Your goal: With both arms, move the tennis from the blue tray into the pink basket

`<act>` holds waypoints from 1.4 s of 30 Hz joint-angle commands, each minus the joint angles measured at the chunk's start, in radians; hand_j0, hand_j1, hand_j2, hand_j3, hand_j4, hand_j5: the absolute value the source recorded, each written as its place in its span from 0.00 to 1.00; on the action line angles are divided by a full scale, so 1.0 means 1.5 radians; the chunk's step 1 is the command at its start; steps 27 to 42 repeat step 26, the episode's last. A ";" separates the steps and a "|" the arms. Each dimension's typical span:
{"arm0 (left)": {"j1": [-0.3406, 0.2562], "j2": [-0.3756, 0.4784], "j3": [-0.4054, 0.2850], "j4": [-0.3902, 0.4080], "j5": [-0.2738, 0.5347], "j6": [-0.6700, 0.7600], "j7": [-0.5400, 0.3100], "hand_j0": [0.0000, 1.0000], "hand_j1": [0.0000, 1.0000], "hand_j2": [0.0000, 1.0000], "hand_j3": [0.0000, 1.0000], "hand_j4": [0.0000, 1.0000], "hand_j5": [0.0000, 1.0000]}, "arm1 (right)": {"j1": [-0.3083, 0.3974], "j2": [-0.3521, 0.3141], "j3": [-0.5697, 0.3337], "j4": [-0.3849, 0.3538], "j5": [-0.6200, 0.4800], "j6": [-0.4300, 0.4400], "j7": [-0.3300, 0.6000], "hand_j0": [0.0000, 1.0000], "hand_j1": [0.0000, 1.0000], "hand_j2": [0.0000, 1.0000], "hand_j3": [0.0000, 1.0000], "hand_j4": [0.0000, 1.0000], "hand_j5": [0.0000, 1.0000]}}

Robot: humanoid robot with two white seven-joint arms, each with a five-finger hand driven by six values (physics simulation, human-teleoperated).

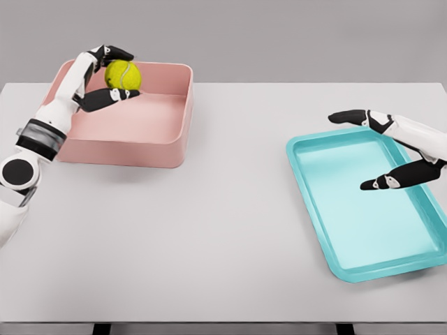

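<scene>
1. looking down from the head view, you see the left hand (105,77) raised over the pink basket (171,129) at the far left of the counter (209,237).
2. its black fingers (112,100) are curled around the tennis ball (123,75), with one finger arching over the top of the ball and the others reaching beneath it from the left.
3. the tennis ball is yellow-green and sits in that grasp above the basket's back left area, inside the outline of the rim; you cannot tell from this angle whether it touches the basket floor.
4. the left arm comes in from the lower left edge and crosses the basket's left wall on its way to the ball.
5. the pink basket is a shallow square bin with rounded corners, standing flat on the counter near the far edge.
6. the blue tray (349,269) lies well apart from the basket, at the right side of the counter, turned slightly so that its long sides run toward you and to the right.
7. the right hand (391,150) hovers over the tray's far right part, its arm entering from the right edge.
8. its fingers (349,116) are spread wide and hold nothing, one pointing left along the tray's far rim and another pointing left lower down over the tray bed.
</scene>
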 commanded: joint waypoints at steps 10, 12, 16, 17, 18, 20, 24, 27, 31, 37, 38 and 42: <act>0.009 0.013 0.000 -0.030 -0.001 -0.081 -0.001 1.00 1.00 1.00 1.00 1.00 1.00 | -0.001 -0.002 -0.003 -0.004 -0.006 0.017 0.000 1.00 1.00 1.00 1.00 1.00 1.00; 0.030 0.057 -0.009 -0.061 0.000 -0.197 -0.010 1.00 1.00 1.00 1.00 1.00 1.00 | -0.001 -0.003 -0.003 -0.004 -0.005 0.016 0.000 1.00 1.00 1.00 1.00 1.00 1.00; 0.048 0.169 -0.007 -0.073 -0.006 -0.298 -0.085 1.00 1.00 1.00 1.00 1.00 1.00 | 0.000 0.002 -0.002 -0.004 -0.005 0.015 0.000 1.00 1.00 1.00 1.00 1.00 1.00; 0.047 0.187 -0.007 -0.074 -0.007 -0.298 -0.085 1.00 1.00 1.00 1.00 1.00 1.00 | 0.000 0.002 -0.002 -0.004 -0.005 0.015 0.000 1.00 1.00 1.00 1.00 1.00 1.00; 0.047 0.215 -0.007 -0.074 -0.010 -0.298 -0.085 1.00 1.00 1.00 1.00 1.00 1.00 | 0.000 0.004 -0.001 -0.004 -0.005 0.015 0.000 1.00 1.00 1.00 1.00 1.00 1.00; 0.052 0.238 -0.009 -0.074 -0.037 -0.298 -0.085 1.00 1.00 1.00 1.00 1.00 1.00 | 0.000 0.003 0.002 -0.005 -0.005 0.015 0.000 1.00 1.00 1.00 1.00 1.00 1.00; 0.092 0.252 -0.006 -0.077 -0.092 -0.298 -0.085 1.00 1.00 1.00 1.00 1.00 1.00 | 0.004 0.003 0.003 -0.004 -0.004 0.015 0.000 1.00 1.00 1.00 1.00 1.00 1.00; 0.092 0.256 -0.005 -0.076 -0.097 -0.298 -0.084 1.00 1.00 1.00 1.00 1.00 1.00 | 0.005 0.003 0.003 -0.004 -0.003 0.015 0.000 1.00 1.00 1.00 1.00 1.00 1.00; 0.092 0.256 -0.005 -0.076 -0.097 -0.298 -0.084 1.00 1.00 1.00 1.00 1.00 1.00 | 0.005 0.003 0.003 -0.004 -0.003 0.015 0.000 1.00 1.00 1.00 1.00 1.00 1.00; 0.092 0.256 -0.005 -0.076 -0.097 -0.298 -0.084 1.00 1.00 1.00 1.00 1.00 1.00 | 0.005 0.003 0.003 -0.004 -0.003 0.015 0.000 1.00 1.00 1.00 1.00 1.00 1.00; 0.092 0.256 -0.005 -0.076 -0.097 -0.298 -0.084 1.00 1.00 1.00 1.00 1.00 1.00 | 0.005 0.003 0.003 -0.004 -0.003 0.015 0.000 1.00 1.00 1.00 1.00 1.00 1.00; 0.092 0.256 -0.005 -0.076 -0.097 -0.298 -0.084 1.00 1.00 1.00 1.00 1.00 1.00 | 0.005 0.003 0.003 -0.004 -0.003 0.015 0.000 1.00 1.00 1.00 1.00 1.00 1.00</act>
